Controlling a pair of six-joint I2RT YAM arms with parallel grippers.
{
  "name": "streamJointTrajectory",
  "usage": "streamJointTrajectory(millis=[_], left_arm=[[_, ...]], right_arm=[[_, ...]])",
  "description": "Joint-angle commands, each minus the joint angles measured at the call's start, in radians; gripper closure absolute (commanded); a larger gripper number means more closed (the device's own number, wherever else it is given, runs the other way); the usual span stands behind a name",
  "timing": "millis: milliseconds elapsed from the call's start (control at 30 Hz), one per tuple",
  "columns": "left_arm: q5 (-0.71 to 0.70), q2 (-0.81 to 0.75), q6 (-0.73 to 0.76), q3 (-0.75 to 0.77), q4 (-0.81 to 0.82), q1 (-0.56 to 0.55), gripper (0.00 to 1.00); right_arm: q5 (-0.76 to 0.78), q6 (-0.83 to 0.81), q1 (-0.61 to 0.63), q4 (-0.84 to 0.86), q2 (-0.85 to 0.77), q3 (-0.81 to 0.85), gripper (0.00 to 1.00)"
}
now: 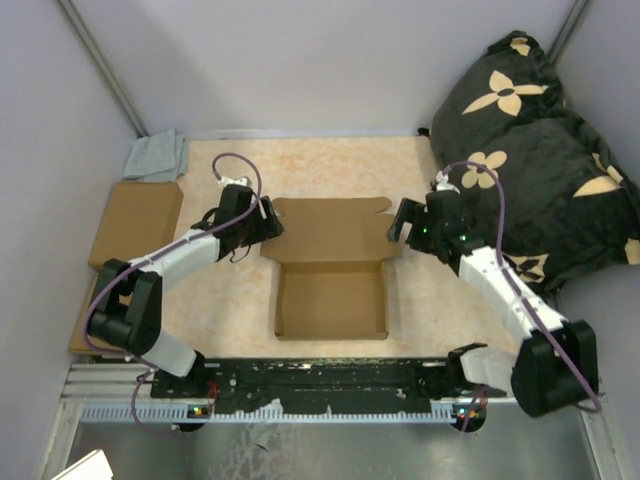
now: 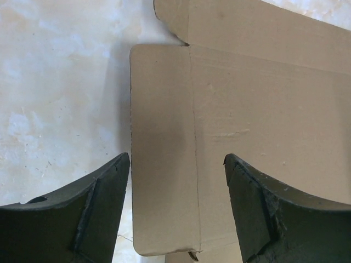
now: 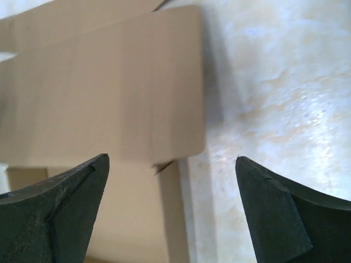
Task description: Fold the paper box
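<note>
Top view, box: the paper box (image 1: 330,270) is lying at centre frame on the bench (image 1: 230,300), lid panel flat toward the top, tray part with raised walls toward the bottom.
Top view, left arm: the left pincer (image 1: 268,222) is sitting at the lid panel's left edge, fingers apart.
Top view, right arm: the right pincer (image 1: 400,222) is sitting at the lid panel's right edge; spread unclear from here.
Top view, surroundings: a flat cardboard box (image 1: 135,220) is lying at left frame, a grey cloth (image 1: 155,155) above it, a black patterned cushion (image 1: 540,130) filling the upper right.
Left wrist view: the left pincer (image 2: 176,159) is gaping wide, gripping nothing, fingers straddling the left-edge flap (image 2: 162,153) of the paper box (image 2: 263,98); bench (image 2: 60,98) is showing at left.
Right wrist view: the right pincer (image 3: 173,159) is standing wide apart, gripping nothing, with the right-edge flap (image 3: 109,87) filling the upper left and casting shadow on the bench (image 3: 274,82).
</note>
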Motion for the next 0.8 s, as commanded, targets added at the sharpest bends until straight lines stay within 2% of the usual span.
streamJointTrajectory(millis=[0, 267, 567, 767], left_arm=[[0.037, 0.01, 0.01, 0.016, 0.006, 0.013, 0.24], [0.104, 0.077, 0.009, 0.051, 0.024, 0.041, 0.27], [0.171, 0.139, 0.007, 0.082, 0.039, 0.049, 0.35], [0.24, 0.139, 0.033, 0.102, 0.065, 0.047, 0.5]], right_arm=[[-0.081, -0.046, -0.083, 0.037, 0.153, 0.081, 0.03], [-0.165, -0.063, -0.095, 0.138, 0.355, 0.128, 0.16], [-0.258, -0.11, -0.095, 0.181, 0.44, 0.16, 0.32], [-0.254, -0.154, -0.095, 0.152, 0.42, 0.194, 0.44]])
